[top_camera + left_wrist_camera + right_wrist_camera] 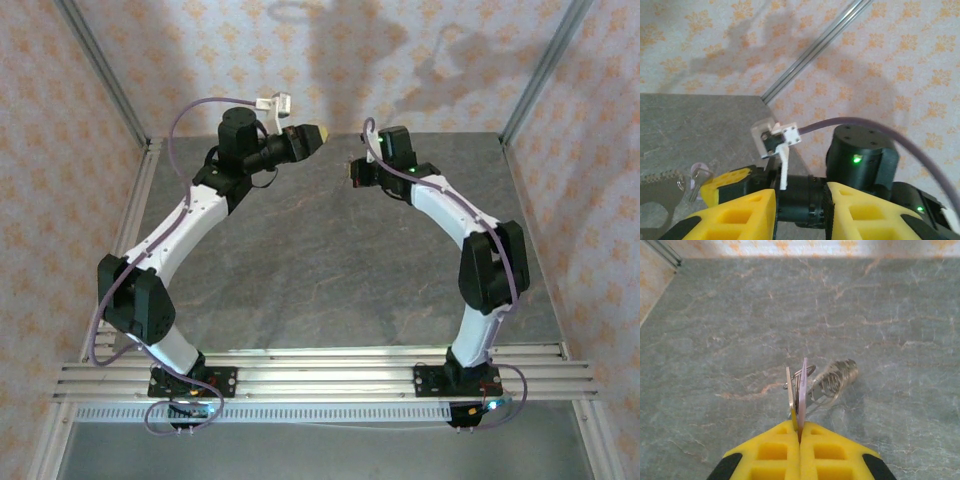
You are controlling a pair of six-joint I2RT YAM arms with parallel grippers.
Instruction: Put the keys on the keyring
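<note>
Jutting from right gripper [799, 432]: thin lilac key [803, 385], edge-on.

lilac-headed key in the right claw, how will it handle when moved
Likely stiff and light: the thin lilac-headed key sits edge-on in the shut right claw. Pinched at one end, it may pivot. The silvery wire coil beside it probably swings.

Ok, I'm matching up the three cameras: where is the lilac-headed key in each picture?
Right wrist: lilac-headed key at centre, on edge, pinched between the right fingers.
Left wrist: the key at lower left, beside a grey toothed blade.
Top external: too small to make out, at the right fingers, upper centre.
Shared landmark: the grey marbled table.
</note>
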